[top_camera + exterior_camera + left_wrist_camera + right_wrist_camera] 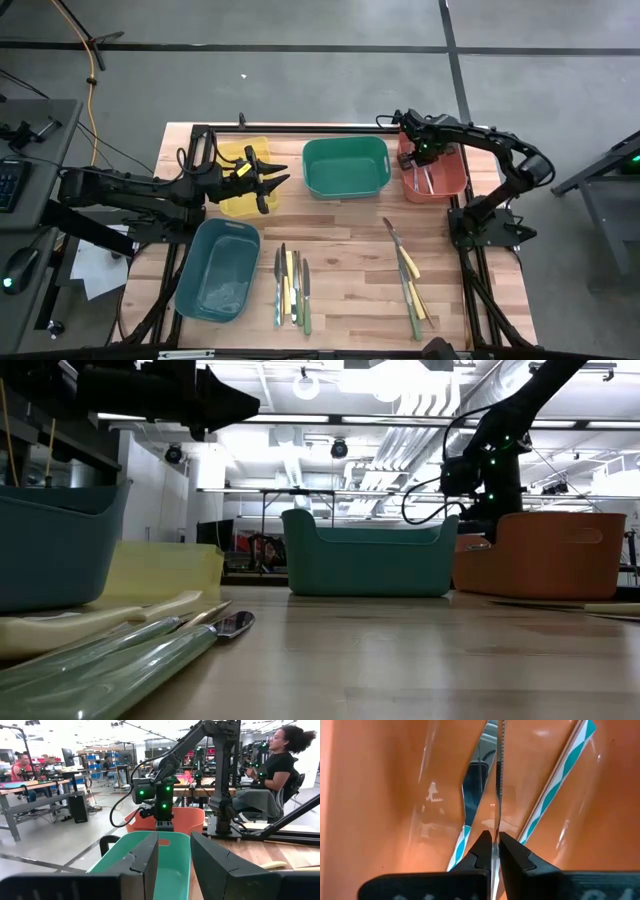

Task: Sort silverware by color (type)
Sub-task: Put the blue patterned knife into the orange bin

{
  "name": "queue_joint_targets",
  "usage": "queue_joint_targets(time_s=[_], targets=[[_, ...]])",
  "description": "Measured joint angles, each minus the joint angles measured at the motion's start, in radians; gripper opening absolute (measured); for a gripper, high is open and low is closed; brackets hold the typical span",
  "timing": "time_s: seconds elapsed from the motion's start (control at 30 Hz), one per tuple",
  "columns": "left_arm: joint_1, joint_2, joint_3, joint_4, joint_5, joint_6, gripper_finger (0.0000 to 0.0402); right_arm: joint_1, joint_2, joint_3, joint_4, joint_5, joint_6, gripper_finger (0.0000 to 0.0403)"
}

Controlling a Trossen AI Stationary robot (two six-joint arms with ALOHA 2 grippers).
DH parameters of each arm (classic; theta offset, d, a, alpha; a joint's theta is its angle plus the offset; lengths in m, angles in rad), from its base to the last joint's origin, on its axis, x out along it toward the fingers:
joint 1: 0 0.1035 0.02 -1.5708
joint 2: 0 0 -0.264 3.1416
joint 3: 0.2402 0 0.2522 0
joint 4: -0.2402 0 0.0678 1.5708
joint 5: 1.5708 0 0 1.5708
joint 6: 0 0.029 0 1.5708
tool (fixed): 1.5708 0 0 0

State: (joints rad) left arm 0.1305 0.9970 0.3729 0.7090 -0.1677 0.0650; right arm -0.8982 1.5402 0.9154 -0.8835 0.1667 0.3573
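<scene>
Sorting is partway through, and there's plenty left on the table: in the overhead view a cluster of silverware [291,288] with yellow, green and pale handles lies at lower centre, just right of the teal bin [218,270], and a second loose group [408,275] sits at lower right. The red bin [433,170] at upper right already has a few pieces in it; the green bin [346,166] at top centre looks empty from above, and whether the yellow bin [243,177] at upper left holds anything I can't tell, with the arm over it. Now to the right gripper [493,851]: it's dipped into the red bin, fingers nearly together, pinching a thin serrated silver knife [499,780] that stands on edge between them, with striped-handled pieces [555,787] lying on the bin floor beside it. I'd judge this a drop-off in progress, the knife not yet let go. The left gripper [268,178] hangs over the yellow bin's right edge, fingers apart and nothing between them, its arm stretched in from the left of the frame, pointing toward the green bin. The right arm reaches in from the right and bends back over the red bin.
</scene>
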Motion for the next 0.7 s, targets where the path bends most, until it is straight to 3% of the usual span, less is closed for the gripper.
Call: queue_joint_targets(time_s=[0.37, 0.7], targets=[[0.0, 0.0, 0.0, 0.0, 0.0, 0.0, 0.0106, 0.0, 0.0, 0.0, -0.002, 0.001, -0.027, 0.0018], [0.0, 0.0, 0.0, -0.001, 0.0, 0.026, 0.0106, 0.0, -0.006, 0.041, -0.046, 0.02, -0.133, 0.0152]])
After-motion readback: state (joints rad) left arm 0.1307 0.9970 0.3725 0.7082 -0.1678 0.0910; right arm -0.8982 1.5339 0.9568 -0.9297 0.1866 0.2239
